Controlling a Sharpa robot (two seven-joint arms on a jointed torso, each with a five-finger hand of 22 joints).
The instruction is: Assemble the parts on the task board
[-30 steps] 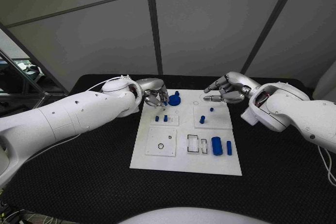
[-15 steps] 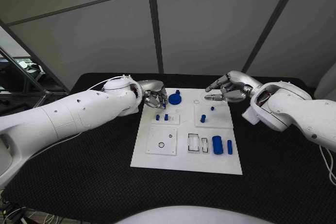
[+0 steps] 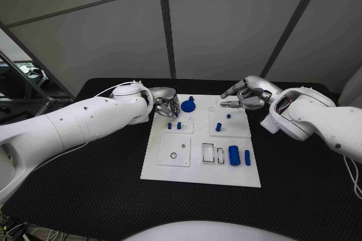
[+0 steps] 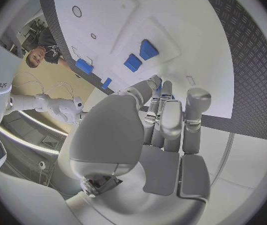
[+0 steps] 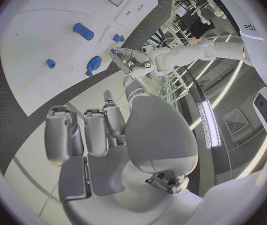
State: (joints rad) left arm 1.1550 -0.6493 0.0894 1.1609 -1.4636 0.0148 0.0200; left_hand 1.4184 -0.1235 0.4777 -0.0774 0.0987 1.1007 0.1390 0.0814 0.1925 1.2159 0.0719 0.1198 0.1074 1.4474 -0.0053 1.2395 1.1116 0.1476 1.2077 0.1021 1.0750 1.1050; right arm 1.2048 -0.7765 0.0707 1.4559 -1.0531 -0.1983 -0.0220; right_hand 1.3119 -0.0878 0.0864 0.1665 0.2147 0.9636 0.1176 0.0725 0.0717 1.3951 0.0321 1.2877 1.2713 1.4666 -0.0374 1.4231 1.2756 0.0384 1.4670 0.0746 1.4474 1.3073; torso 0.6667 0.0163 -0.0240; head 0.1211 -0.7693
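Since a second ago the left hand [image 3: 165, 103] has barely moved beside the round blue part [image 3: 188, 105], which sits free near the far edge of the white task board [image 3: 198, 175]. Its fingers are curled in and a small blue part shows between their tips. The right hand [image 3: 245, 97] has hardly moved over the board's far right corner, fingers bent and holding nothing
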